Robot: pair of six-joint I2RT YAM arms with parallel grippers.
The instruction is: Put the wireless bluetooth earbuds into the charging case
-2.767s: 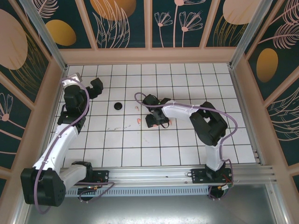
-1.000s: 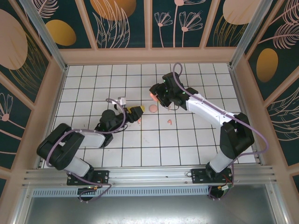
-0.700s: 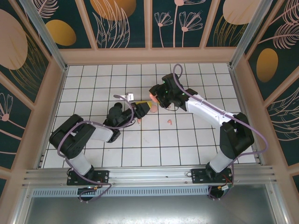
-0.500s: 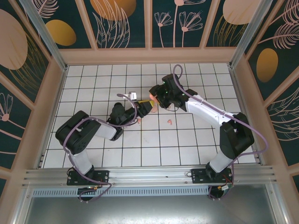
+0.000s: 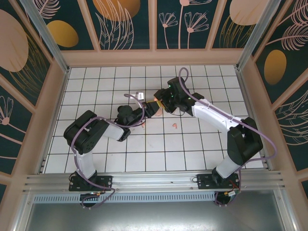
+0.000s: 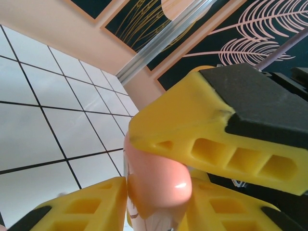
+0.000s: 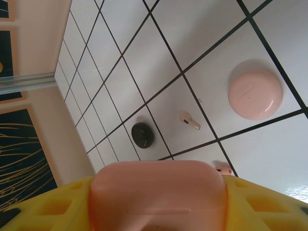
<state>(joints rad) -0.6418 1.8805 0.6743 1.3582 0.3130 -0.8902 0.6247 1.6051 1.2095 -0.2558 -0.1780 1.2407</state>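
Note:
My right gripper (image 7: 156, 204) is shut on a salmon-pink charging case (image 7: 156, 192), held above the tiles near the middle of the floor (image 5: 160, 102). My left gripper (image 6: 127, 161) has reached in from the left (image 5: 150, 109). Its yellow fingers (image 6: 207, 134) press on the rounded pink end of that same case (image 6: 159, 180). Below, a pale pink earbud (image 7: 190, 120) and a coral earbud (image 7: 222, 168) lie loose on the tiles. One more pink earbud (image 5: 175, 126) lies to the right of the grippers.
A round pale pink case (image 7: 255, 95) and a small black case (image 7: 143, 134) sit shut on the white tiles under the grippers. Wooden walls (image 5: 154, 57) ring the tiled floor. The two arms meet close together over the centre.
My left arm has swung in from the left towards the centre, and its jaws have narrowed onto the case held by my right gripper. The right gripper has risen and shifted a little sideways.

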